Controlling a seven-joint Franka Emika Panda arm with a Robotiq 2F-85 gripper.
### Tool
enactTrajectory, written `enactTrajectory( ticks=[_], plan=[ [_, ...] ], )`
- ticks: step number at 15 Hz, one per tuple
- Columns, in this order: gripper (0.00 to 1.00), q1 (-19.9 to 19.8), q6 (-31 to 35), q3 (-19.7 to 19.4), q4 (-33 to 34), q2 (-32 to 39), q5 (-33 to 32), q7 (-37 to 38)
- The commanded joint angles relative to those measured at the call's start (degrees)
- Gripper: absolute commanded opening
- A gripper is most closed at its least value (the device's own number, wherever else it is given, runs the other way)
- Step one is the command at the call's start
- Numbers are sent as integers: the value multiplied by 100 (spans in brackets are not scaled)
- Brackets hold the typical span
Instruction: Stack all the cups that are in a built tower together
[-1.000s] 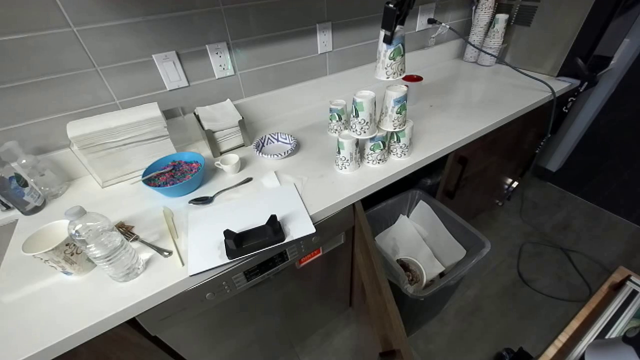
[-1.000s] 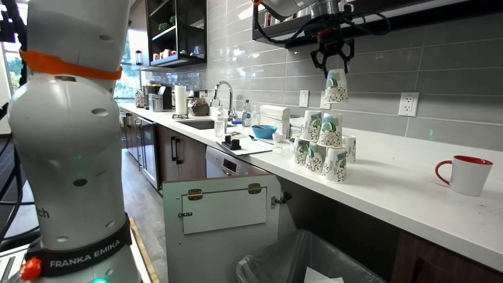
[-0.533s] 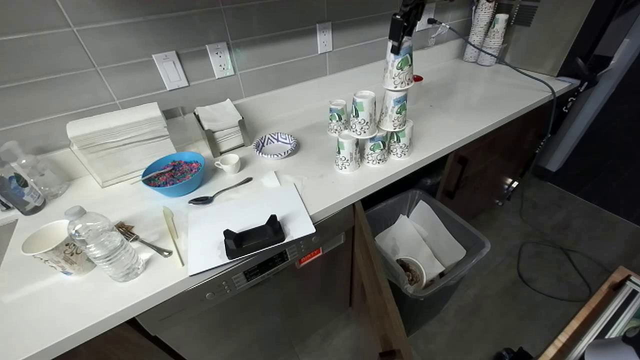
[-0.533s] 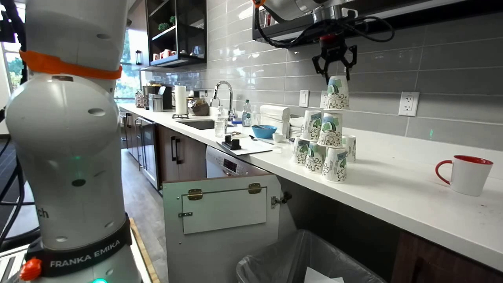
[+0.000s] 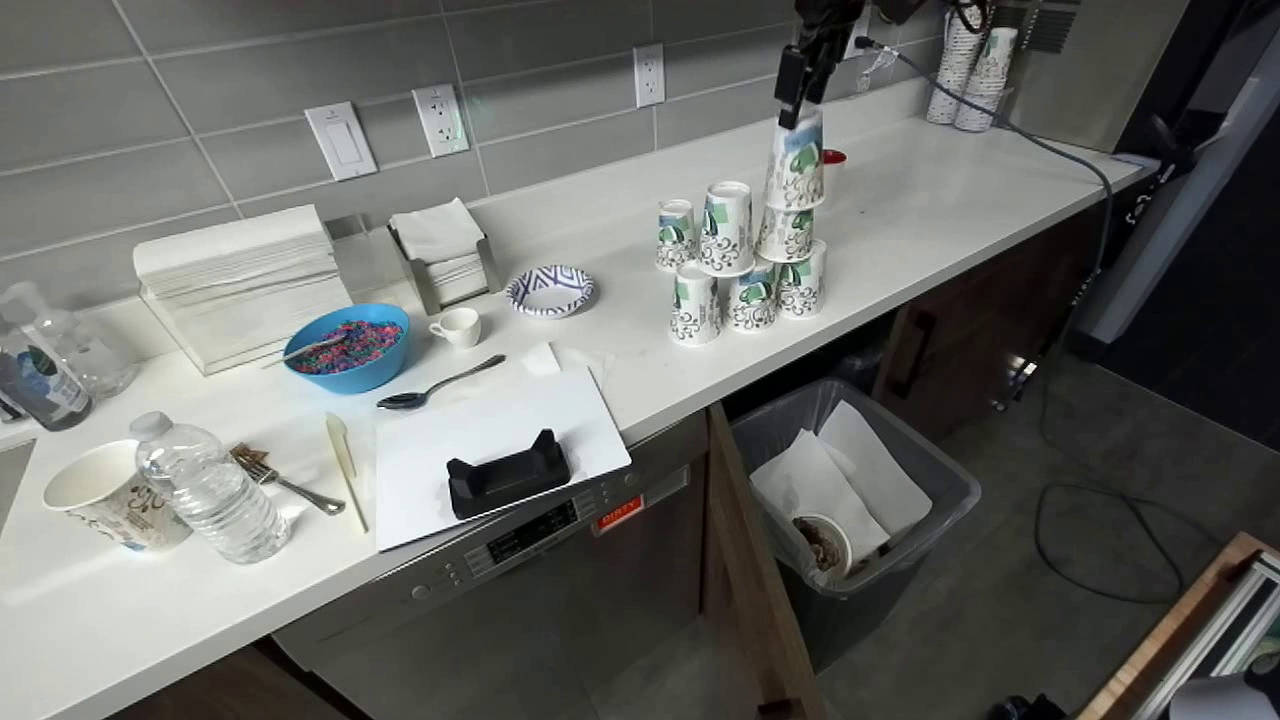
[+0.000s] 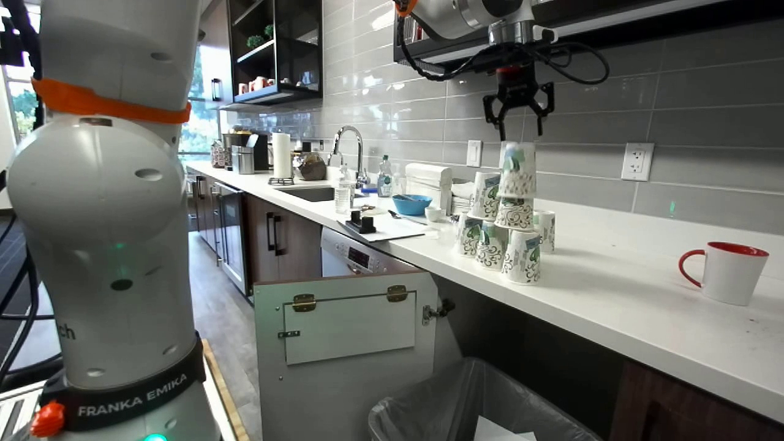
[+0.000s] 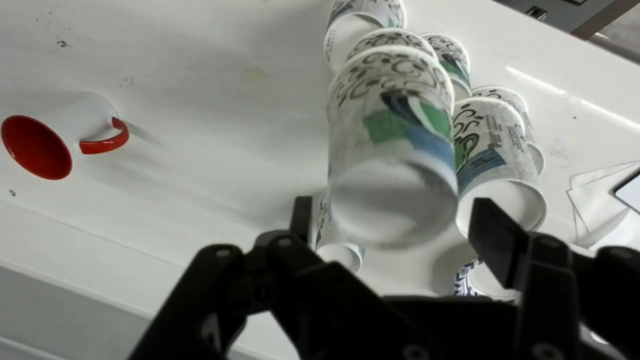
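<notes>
The cups are white paper cups with green logos, upside down. Below my gripper (image 6: 521, 136), a blurred upper cup (image 6: 518, 168) sits over a second-level cup (image 6: 514, 213), covering its top part. Both show in an exterior view (image 5: 797, 165). Another second-level cup (image 5: 727, 230) stands beside them on the bottom row, with bottom cups (image 5: 695, 305) in front. A single cup (image 5: 675, 235) stands behind on the counter. In the wrist view my fingers (image 7: 392, 201) are spread wide, with gaps to either side of the upper cup (image 7: 395, 120). Nothing is held.
A white mug with red inside (image 6: 735, 275) stands further along the counter. A patterned bowl (image 5: 550, 290) lies on the cups' other side. The tiled wall (image 5: 560, 90) is behind. An open cabinet door (image 6: 346, 343) and trash bin (image 5: 960, 500) are below the front edge.
My gripper came down with the cup over the second-level cup, then opened. The cup dropped out of the fingers and now sits lower, over that cup. The other cups did not move.
</notes>
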Motion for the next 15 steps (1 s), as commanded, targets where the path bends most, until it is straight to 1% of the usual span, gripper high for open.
enactTrajectory(
  ticks=[1, 6, 15],
  plan=[
    [100, -50, -70, 47, -133, -53, 132, -58],
    [100, -74, -52, 46, -209, 33, 221, -103],
    [100, -144, 50, 47, -157, 454, 232, -188]
  ],
)
